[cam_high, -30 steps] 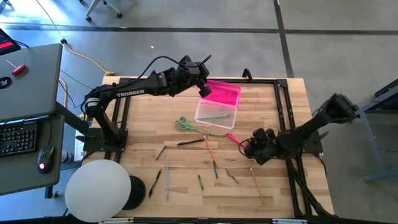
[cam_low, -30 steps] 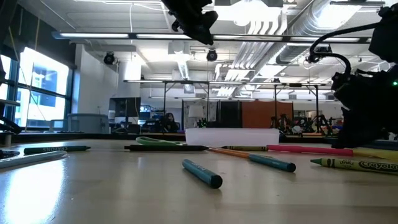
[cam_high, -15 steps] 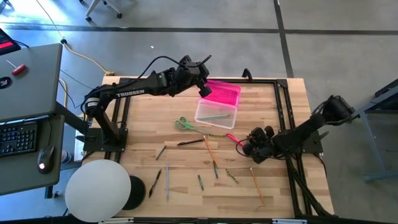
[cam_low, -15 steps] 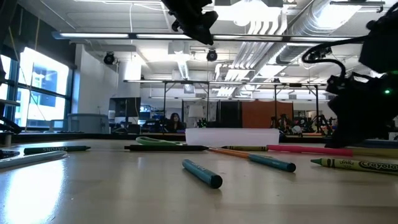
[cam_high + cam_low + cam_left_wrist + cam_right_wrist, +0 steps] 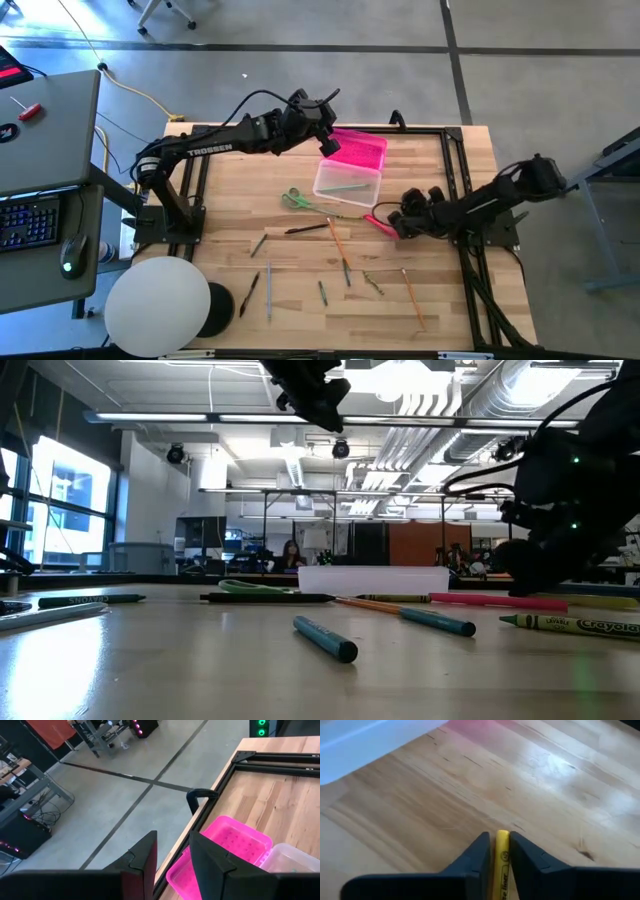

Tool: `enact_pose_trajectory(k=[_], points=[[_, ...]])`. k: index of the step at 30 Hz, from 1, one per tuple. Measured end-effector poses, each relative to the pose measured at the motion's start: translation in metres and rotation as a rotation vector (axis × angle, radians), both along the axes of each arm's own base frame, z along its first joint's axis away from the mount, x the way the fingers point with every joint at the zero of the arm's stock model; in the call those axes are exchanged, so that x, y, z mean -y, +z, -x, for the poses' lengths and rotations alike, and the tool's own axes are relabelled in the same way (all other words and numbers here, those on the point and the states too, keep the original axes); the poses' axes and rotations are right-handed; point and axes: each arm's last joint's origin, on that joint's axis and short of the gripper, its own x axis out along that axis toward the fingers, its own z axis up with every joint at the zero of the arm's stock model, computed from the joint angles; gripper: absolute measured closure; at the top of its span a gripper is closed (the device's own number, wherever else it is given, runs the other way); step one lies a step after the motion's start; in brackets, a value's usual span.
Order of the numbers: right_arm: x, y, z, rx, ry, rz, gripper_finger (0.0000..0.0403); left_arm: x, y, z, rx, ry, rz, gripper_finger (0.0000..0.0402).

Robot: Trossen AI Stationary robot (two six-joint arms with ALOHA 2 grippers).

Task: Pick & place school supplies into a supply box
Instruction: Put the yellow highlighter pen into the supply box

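Right gripper [image 5: 495, 855]: its two dark fingers are around a yellow highlighter pen [image 5: 499, 865], whose barrel sits squarely between them with its tip pointing out over bare wood. Compared with one second ago, the right arm has stayed low and swung inward; the right gripper [image 5: 398, 220] now sits closer to the middle of the desk, just beside the pink-red marker [image 5: 378, 223] lying flat there. The low view confirms the gripper is still down at the surface.

Judgement: the pick is not yet complete and the carry toward the box has not begun.

Supply box, a small rectangular case with a clear translucent base [image 5: 347, 183] and a bright pink lid [image 5: 357, 150] folded open: it stands toward the far edge of the desk, centre, near the gripper but still apart from it. One light green item already lies in the base.

Left gripper [image 5: 172, 855]: fingers apart, holding nothing, hovering high over the far edge beside the pink lid. No change.

Remaining on the desk: green-handled scissors [image 5: 294, 199] and a scatter of pencils and crayons across the middle and near edge. Most of the task is outstanding.
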Motion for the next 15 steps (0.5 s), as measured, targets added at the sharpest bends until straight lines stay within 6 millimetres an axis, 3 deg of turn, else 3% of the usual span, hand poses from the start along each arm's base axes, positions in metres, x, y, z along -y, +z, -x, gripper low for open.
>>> enact_pose_trajectory(k=[8,15], points=[[0.003,-0.005,0.004,0.051,-0.029,-0.032,0.0293,0.0,0.0,0.0,-0.001,0.0,-0.001,0.0254],[0.002,-0.019,0.021,0.171,-0.033,0.009,0.0298,0.0,0.0,0.0,-0.001,0.0,-0.001,0.0254]])
